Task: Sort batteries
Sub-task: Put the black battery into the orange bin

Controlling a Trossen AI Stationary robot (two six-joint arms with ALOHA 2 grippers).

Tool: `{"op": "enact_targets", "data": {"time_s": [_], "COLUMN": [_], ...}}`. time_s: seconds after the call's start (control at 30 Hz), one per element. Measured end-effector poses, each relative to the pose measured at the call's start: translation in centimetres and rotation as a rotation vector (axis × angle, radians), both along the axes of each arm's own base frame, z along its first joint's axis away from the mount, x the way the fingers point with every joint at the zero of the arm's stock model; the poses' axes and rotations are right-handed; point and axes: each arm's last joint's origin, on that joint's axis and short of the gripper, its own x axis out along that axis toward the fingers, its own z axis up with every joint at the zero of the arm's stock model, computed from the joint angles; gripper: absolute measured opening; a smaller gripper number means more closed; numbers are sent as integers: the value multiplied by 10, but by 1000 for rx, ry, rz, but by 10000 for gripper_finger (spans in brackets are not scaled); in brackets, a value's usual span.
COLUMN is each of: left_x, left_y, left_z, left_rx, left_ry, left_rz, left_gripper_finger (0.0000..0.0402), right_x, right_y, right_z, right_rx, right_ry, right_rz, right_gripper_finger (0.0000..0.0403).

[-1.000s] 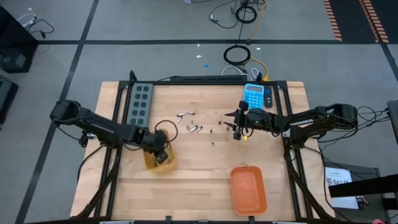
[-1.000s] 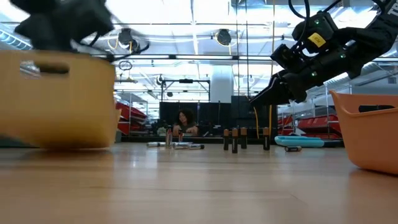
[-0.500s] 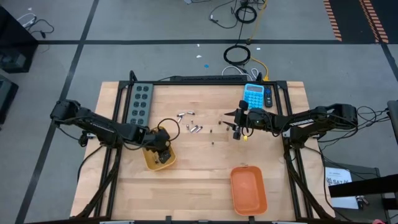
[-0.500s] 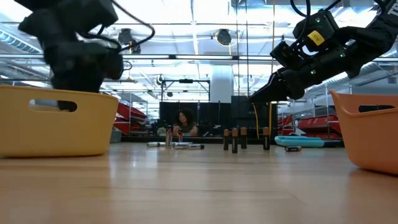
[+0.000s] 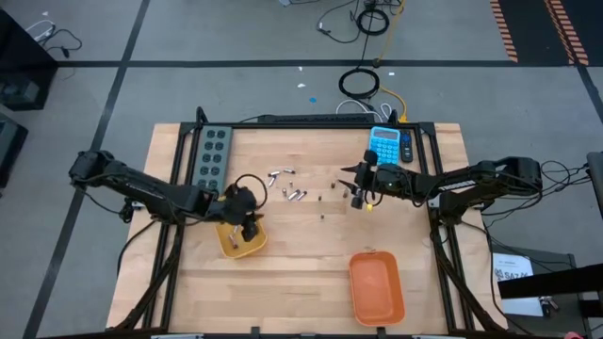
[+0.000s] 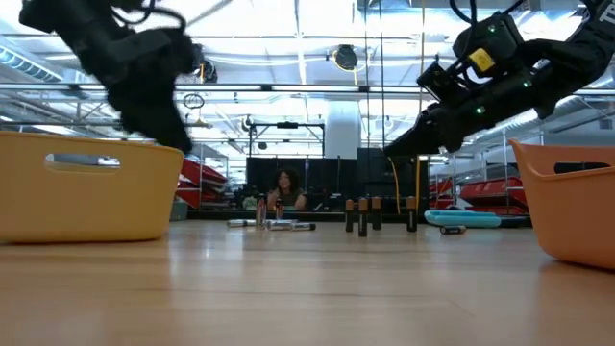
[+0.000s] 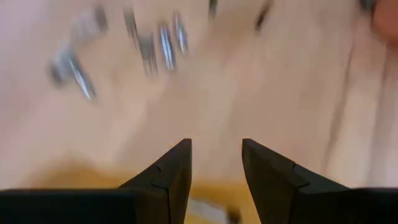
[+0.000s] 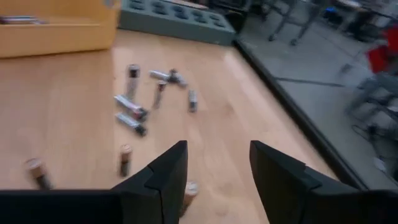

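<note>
Small batteries lie scattered on the wooden table's far half: silvery ones (image 5: pixel 283 179) (image 7: pixel 155 43) lying flat, and smaller dark ones (image 6: pixel 363 216) (image 8: pixel 124 158), some standing on end. My left gripper (image 5: pixel 247 222) (image 7: pixel 216 155) is open and hangs over the far rim of the yellow tray (image 5: pixel 240 241), holding nothing. A few batteries show inside that tray (image 8: pixel 18 20). My right gripper (image 5: pixel 357 194) (image 8: pixel 217 155) is open, above the table just over the dark batteries, with one standing battery (image 8: pixel 189 190) right below its fingers.
An empty orange tray (image 5: pixel 377 285) sits near the table's near edge, right of centre. A blue calculator (image 5: pixel 383 146) and a grey button box (image 5: pixel 212 153) lie along the far edge. Bare wood stretches between the two trays.
My left gripper has risen out of the yellow tray and moved a little toward the far edge and the silvery batteries. The yellow tray, raised and blurred in the low view a second ago, now rests flat on the table.
</note>
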Motion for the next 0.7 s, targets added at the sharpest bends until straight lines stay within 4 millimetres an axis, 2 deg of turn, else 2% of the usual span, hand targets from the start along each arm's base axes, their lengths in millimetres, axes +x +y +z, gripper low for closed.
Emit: {"op": "enact_targets", "data": {"time_s": [0.13, 0.3, 0.4, 0.53, 0.7], "left_x": [9, 16, 21, 30, 40], "left_y": [-5, -7, -7, -6, -12], "left_z": [7, 4, 1, -5, -14], "left_rx": [189, 273, 282, 270, 309], "left_ry": [-107, -113, -130, -151, -159], "left_rz": [-10, -79, -45, -7, -66], "left_gripper_finger": [151, 151, 148, 130, 106], "right_x": [11, 22, 25, 26, 22], "right_y": [9, 14, 11, 7, 8], "right_z": [8, 24, 32, 38, 35], "right_rx": [-31, -63, -67, -56, 37], "right_ry": [114, 245, 281, 340, 403], "right_rz": [-3, 38, 35, 27, -6], "right_gripper_finger": [147, 130, 130, 157, 213]}}
